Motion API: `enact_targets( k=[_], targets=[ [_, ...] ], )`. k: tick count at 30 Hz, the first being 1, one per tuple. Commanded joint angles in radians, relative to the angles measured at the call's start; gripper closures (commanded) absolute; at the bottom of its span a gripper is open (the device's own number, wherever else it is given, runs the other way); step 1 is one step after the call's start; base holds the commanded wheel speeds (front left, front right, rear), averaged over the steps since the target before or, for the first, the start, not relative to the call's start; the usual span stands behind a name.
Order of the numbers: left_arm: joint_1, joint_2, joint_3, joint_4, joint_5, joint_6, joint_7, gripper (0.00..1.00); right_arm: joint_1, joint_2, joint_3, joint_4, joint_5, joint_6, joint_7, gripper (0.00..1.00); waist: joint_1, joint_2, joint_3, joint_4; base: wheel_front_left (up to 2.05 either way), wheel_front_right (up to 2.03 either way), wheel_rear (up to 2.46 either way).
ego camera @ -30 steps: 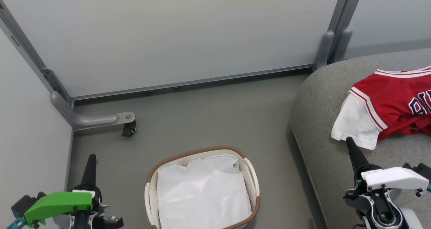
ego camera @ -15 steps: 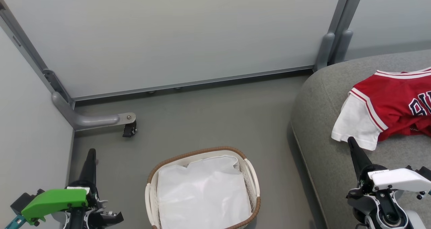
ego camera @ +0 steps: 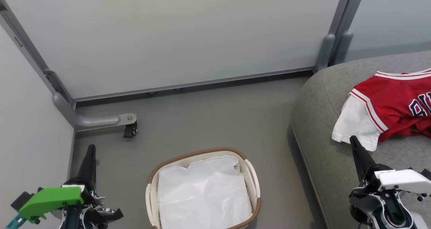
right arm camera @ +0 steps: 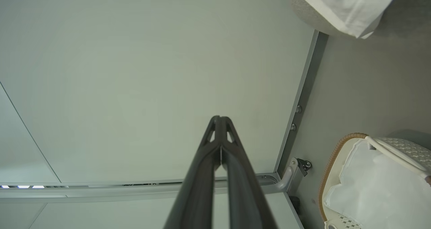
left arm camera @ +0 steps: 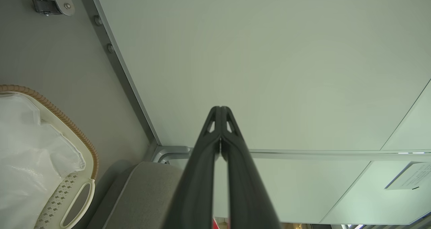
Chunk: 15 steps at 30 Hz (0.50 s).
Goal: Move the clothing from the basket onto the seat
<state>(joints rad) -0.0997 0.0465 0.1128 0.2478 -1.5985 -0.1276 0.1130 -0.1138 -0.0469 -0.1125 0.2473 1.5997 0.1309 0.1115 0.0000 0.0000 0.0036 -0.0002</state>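
While right fingers [ego camera: 359, 156] press together empty, clothing [ego camera: 390, 104] on seat [ego camera: 320, 121] near tips, left fingers [ego camera: 90, 163] closed.

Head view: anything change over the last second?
Barely. The camera shifted slightly, so the scene slid down a touch. Left claw edged up the view; right claw drifted slightly right. Both shut, empty. Clothing on the seat and basket unchanged.

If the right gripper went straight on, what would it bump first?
Probably the pale wall panel: the shut right gripper aims at it, and the jersey's white sleeve lies off to one side. Depth is unclear.
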Motion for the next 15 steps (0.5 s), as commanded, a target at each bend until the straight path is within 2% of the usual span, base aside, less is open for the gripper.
enact_targets(
  k=[1,15],
  targets=[
    [-0.017,0.007,0.003,-0.006,-0.020,-0.006,0.006,1.00,0.012,-0.006,-0.005,-0.007,0.019,0.000,0.006,1.00,0.0000,0.0000,0.000,0.000,0.00,0.00,0.00],
    [-0.014,0.007,0.003,-0.005,-0.016,-0.005,0.005,1.00,0.011,-0.006,-0.004,-0.005,0.015,0.000,0.006,1.00,0.0000,0.0000,0.000,0.000,0.00,0.00,0.00]
  ],
)
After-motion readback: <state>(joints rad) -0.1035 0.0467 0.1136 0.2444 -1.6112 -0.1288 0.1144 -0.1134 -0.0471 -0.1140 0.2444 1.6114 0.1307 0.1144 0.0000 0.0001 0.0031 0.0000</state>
